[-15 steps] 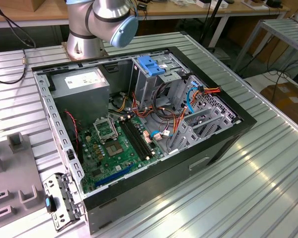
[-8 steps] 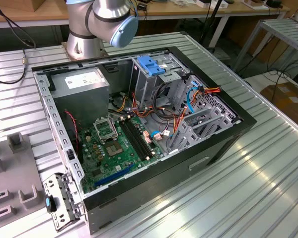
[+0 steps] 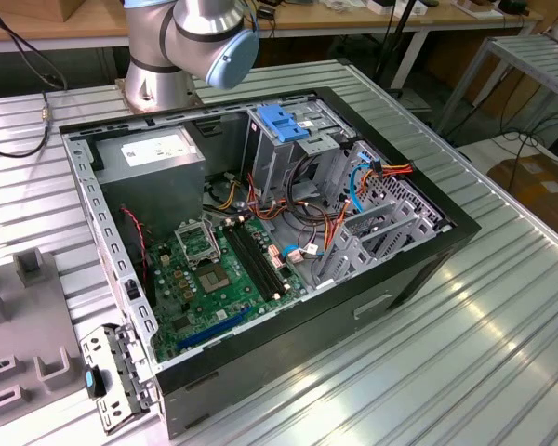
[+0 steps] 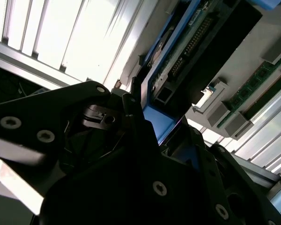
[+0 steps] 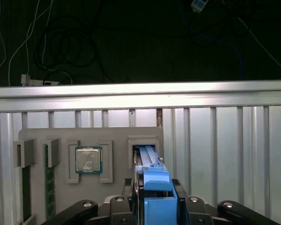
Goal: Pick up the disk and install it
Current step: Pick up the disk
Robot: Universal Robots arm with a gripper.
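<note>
1. We see the gripper [image 5: 154,192] clamped on the disk [image 5: 157,176], with its jaws pressing the blue carrier frame from both sides.
2. The disk stands on edge at the slot of the grey holder tray [image 5: 117,136], just beside the tray's processor chip [image 5: 88,160]. We cannot tell whether it is seated or lifted.
3. We judge it stiff, fairly heavy and shock-sensitive, with slick metal faces. It is best gripped by the frame edges, clear of the connector.

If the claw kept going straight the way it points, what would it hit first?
The disk: its blue edge sits right at the claw. Beyond it, probably the grey tray holding it.
</note>
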